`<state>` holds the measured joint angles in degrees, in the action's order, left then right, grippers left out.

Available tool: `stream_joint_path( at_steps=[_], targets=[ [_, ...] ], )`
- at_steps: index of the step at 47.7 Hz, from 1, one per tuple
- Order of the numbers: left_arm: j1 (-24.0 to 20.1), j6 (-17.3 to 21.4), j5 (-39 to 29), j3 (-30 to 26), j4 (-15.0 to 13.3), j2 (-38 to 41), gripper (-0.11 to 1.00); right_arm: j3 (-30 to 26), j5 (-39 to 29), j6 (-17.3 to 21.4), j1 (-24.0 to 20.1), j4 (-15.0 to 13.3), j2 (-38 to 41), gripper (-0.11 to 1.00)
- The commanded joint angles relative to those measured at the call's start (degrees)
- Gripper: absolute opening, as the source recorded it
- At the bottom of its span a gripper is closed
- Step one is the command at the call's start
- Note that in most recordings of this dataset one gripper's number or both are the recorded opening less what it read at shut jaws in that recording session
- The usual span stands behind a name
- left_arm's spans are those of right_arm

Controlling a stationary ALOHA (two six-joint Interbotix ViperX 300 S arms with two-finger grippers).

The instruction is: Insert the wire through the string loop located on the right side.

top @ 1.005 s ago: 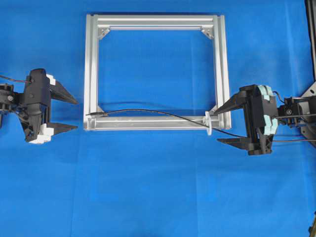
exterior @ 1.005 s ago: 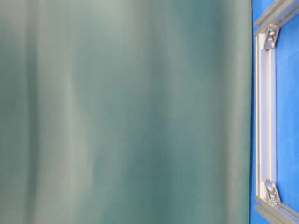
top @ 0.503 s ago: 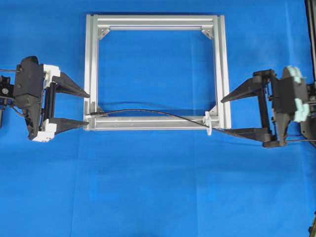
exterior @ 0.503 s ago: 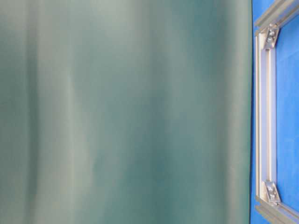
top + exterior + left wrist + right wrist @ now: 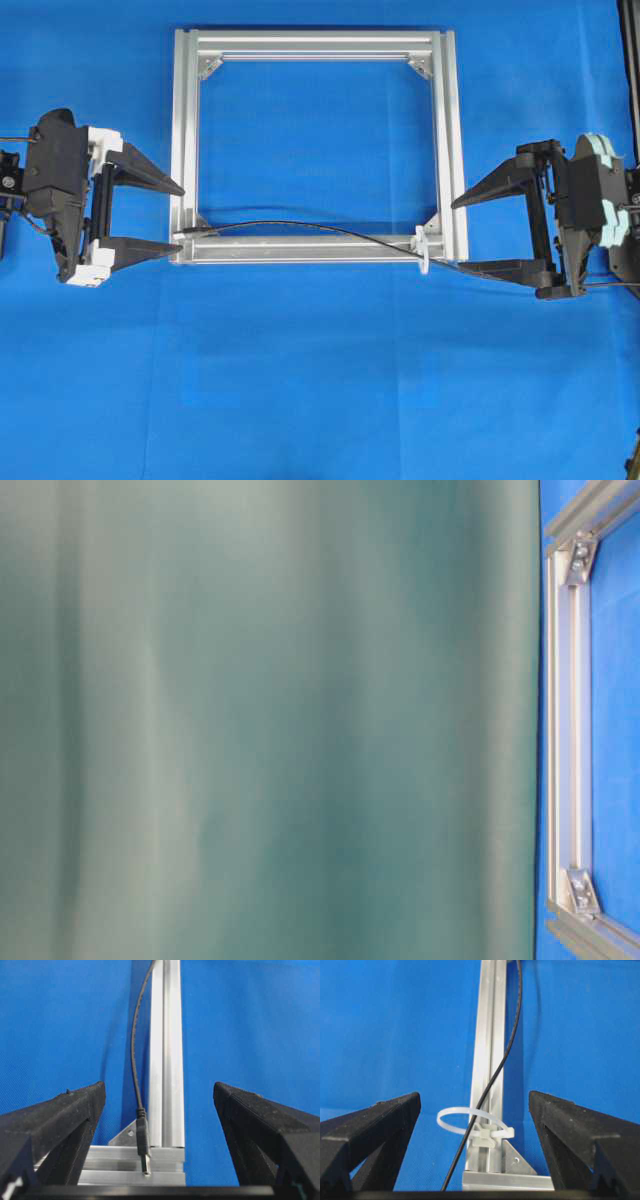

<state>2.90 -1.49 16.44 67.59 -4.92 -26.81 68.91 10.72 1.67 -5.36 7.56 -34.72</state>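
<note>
Blue cloth [image 5: 320, 380] covers the table, bearing a silver frame [image 5: 186, 130]; the wire [image 5: 300, 226] lies along the frame's near bar, already passing through the string loop [image 5: 470, 1121] at the right corner; over the last second the left gripper [image 5: 145, 212] and right gripper [image 5: 487, 232], both spread wide and empty, have risen; the threading appears complete.

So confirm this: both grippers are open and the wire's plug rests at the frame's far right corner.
Wrong corner. The wire's plug rests at the frame's near left corner, by the open left gripper, as the left wrist view shows. The right gripper is open too.
</note>
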Motion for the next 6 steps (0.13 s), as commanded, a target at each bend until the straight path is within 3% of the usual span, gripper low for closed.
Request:
stream_joint_path(
  at_steps=[1,6],
  targets=[
    [-0.18,0.09,0.26,-0.88,0.18,-0.53,0.84,-1.32,0.35,0.09,0.09,-0.18,0.09,0.93],
    [-0.18,0.09,0.26,-0.97,0.18,-0.53,0.84,-1.23,0.35,0.09,0.18,-0.18,0.0,0.93]
  ],
)
